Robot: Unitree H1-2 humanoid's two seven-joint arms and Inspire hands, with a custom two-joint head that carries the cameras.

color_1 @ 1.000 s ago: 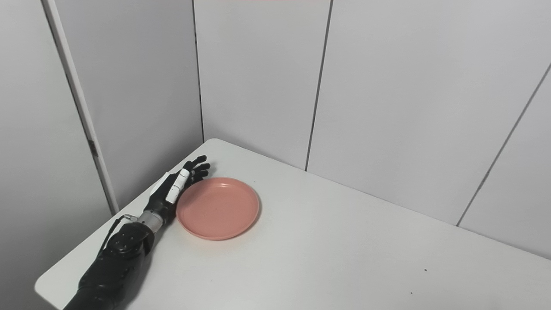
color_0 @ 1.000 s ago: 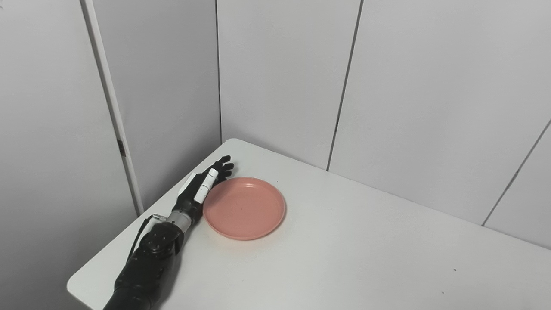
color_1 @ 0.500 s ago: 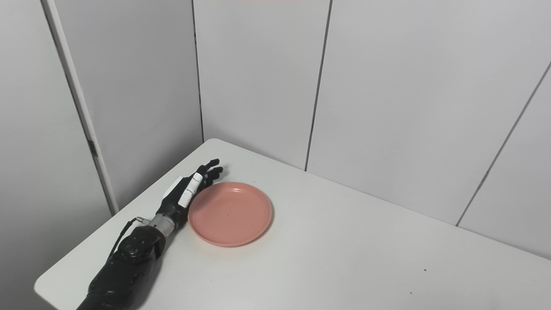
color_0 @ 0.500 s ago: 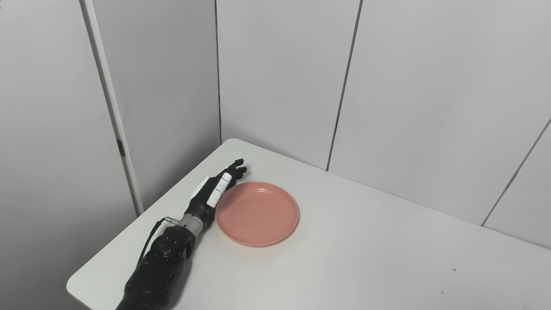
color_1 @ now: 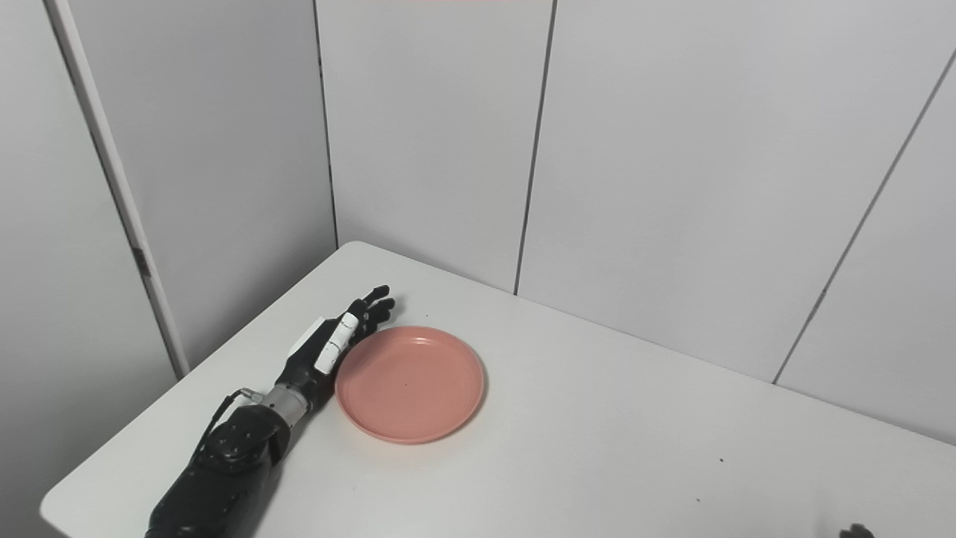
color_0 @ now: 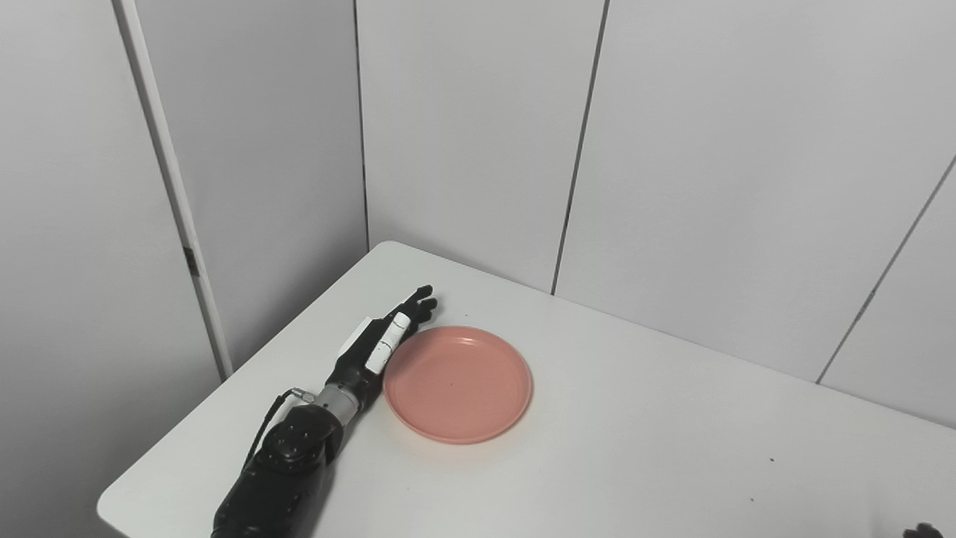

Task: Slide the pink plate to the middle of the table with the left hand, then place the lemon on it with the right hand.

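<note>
Pink plate, lying on the left part of the white table, is being touched along its left rim by the left hand, fingers extended and holding nothing.

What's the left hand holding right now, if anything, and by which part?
Nothing is gripped. The left hand lies flat and open on the white table, its side against the left rim of the round pink plastic plate, pushing rather than holding.
</note>
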